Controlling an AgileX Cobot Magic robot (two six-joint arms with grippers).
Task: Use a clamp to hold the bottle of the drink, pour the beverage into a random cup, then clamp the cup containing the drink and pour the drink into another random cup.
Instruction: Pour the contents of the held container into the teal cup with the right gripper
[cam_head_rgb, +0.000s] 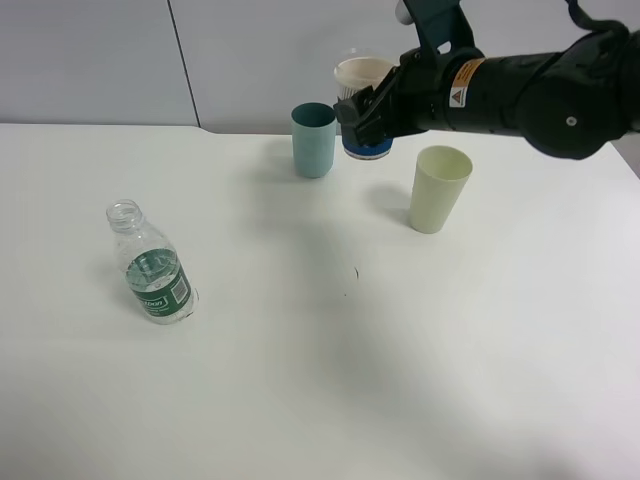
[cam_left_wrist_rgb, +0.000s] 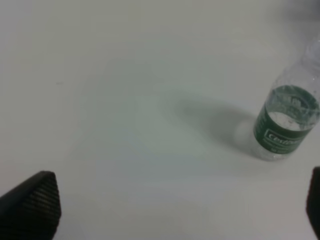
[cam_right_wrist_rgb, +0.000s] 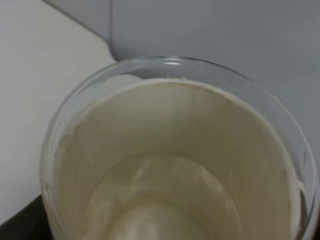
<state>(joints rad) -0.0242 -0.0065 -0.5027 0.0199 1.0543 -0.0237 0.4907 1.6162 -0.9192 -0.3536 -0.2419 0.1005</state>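
My right gripper (cam_head_rgb: 366, 118) is shut on the white cup with the blue band (cam_head_rgb: 362, 76), held off the table just right of the teal cup (cam_head_rgb: 314, 140) and close to upright. In the right wrist view the held cup's cream inside (cam_right_wrist_rgb: 175, 165) fills the frame; I cannot tell whether clear liquid lies in it. The uncapped bottle (cam_head_rgb: 152, 268) with the green label stands alone at the left with a little clear liquid in it. In the left wrist view my left gripper (cam_left_wrist_rgb: 175, 207) hangs open and empty, some way short of the bottle (cam_left_wrist_rgb: 287, 120).
A taller pale green cup (cam_head_rgb: 438, 188) stands on the white table (cam_head_rgb: 330, 380) right of the teal cup, below the right arm. A grey wall runs behind the table's far edge. The left arm is outside the exterior high view.
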